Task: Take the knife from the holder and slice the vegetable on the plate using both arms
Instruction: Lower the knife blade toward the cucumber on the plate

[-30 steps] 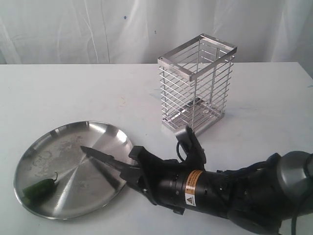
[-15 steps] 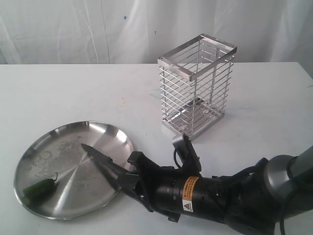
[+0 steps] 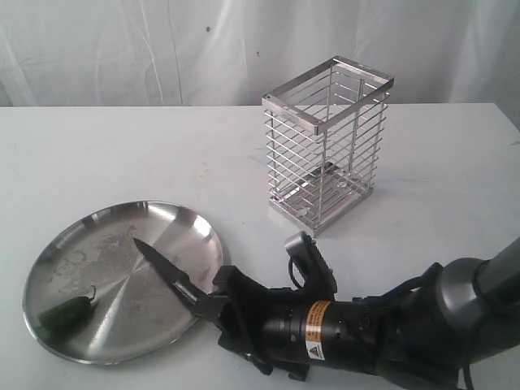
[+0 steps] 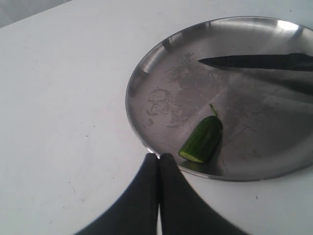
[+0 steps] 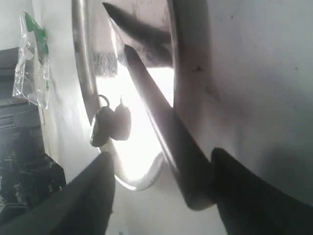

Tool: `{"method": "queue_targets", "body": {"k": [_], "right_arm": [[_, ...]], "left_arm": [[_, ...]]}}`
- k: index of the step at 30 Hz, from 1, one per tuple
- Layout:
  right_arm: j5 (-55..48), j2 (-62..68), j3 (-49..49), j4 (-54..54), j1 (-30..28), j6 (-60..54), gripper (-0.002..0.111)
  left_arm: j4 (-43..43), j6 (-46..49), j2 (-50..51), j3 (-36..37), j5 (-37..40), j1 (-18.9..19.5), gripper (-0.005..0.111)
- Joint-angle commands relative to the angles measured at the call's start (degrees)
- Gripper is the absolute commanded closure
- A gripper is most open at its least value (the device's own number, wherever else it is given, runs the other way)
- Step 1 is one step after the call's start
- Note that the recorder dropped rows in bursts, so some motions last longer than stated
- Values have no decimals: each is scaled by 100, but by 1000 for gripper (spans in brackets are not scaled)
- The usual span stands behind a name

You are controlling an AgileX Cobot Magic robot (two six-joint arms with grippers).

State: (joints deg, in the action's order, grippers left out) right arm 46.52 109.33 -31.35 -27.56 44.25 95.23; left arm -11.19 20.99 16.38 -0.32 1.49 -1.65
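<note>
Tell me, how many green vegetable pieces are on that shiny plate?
1. The vegetable lies by the plate's rim on the exterior view's left, apart from the knife. The right claw covers a bit of the plate's edge, so a scrap could hide there.

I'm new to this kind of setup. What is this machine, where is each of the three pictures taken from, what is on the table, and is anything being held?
This is a robot with two arms. Each arm ends in a two-fingered gripper and carries a small camera at its wrist. One picture comes from a camera off the arms; the other two look out along each gripper.

On the white table stand a tall silver wire basket holder and a round shiny steel plate. On the plate lies a small dark green chili-like vegetable with one cut end.

The slim black knife has its blade over the plate. Its handle sits between the jaws of the right gripper, which stand apart, so it does not look clamped. The left gripper is shut and empty, just off the plate's rim.
</note>
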Motion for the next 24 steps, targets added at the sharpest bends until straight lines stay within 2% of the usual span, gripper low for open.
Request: {"method": "queue_targets", "body": {"k": [1, 5, 11, 18, 22, 24], "right_arm": [[-661, -321, 67, -282, -107, -297, 47], [-1515, -762, 67, -580, -209, -400, 47], [-2157, -1542, 46, -1265, -270, -822, 47], [-3896, -2675, -566, -3373, -112, -1026, 47], [-5254, -2864, -1029, -3527, 264, -2508, 47], [-6491, -2720, -1376, -2808, 574, -4253, 47]], "left_arm": [[-53, -9, -37, 32, 11, -26, 107], [-53, -9, -37, 32, 11, -26, 107], [-53, -9, -37, 32, 11, -26, 107], [-53, -9, -37, 32, 11, -26, 107], [-53, -9, -37, 32, 11, -26, 107], [-53, -9, -37, 32, 11, -26, 107]]}}
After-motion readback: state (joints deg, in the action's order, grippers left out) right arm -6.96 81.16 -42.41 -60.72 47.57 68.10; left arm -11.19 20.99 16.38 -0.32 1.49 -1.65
